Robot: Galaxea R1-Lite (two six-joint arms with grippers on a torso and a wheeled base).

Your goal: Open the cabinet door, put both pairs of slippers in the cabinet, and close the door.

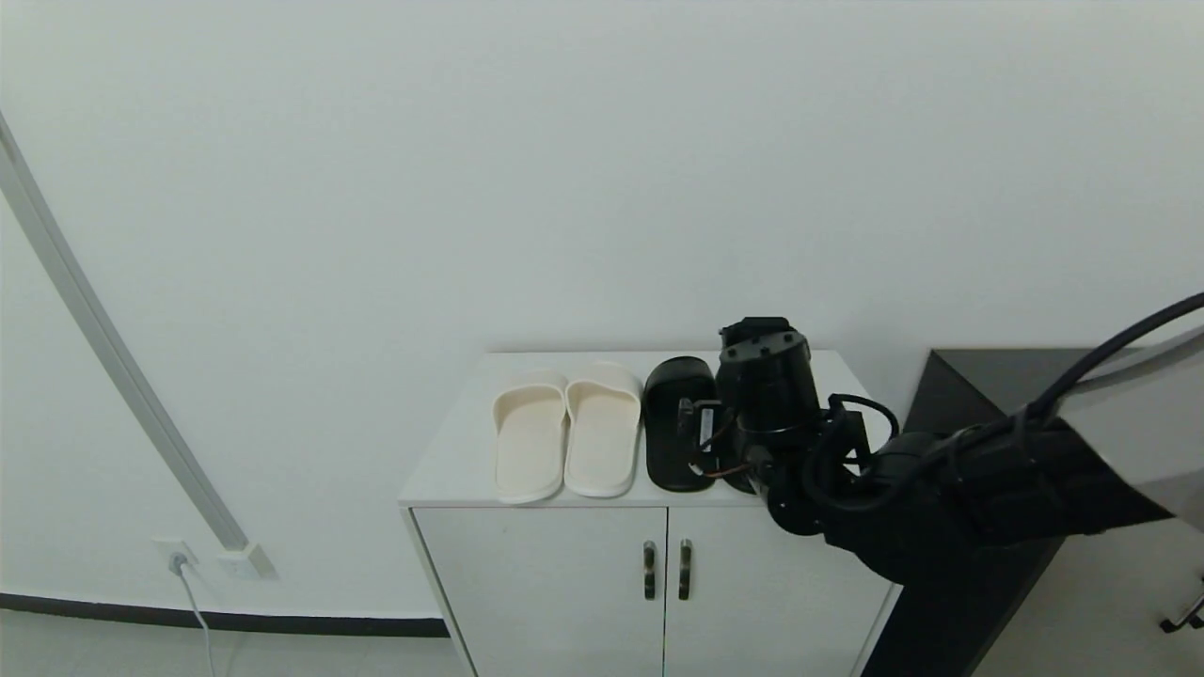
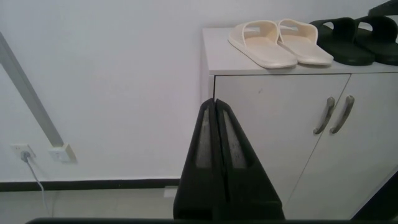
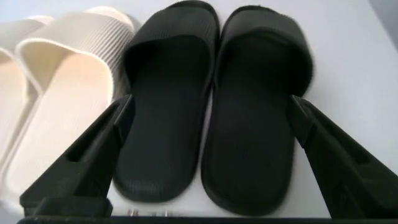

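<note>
Cabinet doors (image 1: 546, 592) closed, my right gripper (image 3: 211, 106) hangs wide open over the black slippers (image 3: 165, 118); next I'd lower and pinch them.

Top of cabinet (image 1: 456, 461): cream slippers (image 1: 564, 432) and black slippers (image 1: 673, 432) cover middle and right; bare strip along the left edge.
Front of cabinet: doors (image 1: 546, 592) closed, paired handles (image 1: 666, 569) unobstructed at centre.
Above cabinet's right side: right gripper (image 3: 211, 99), fingers spread, straddles the black pair.
</note>
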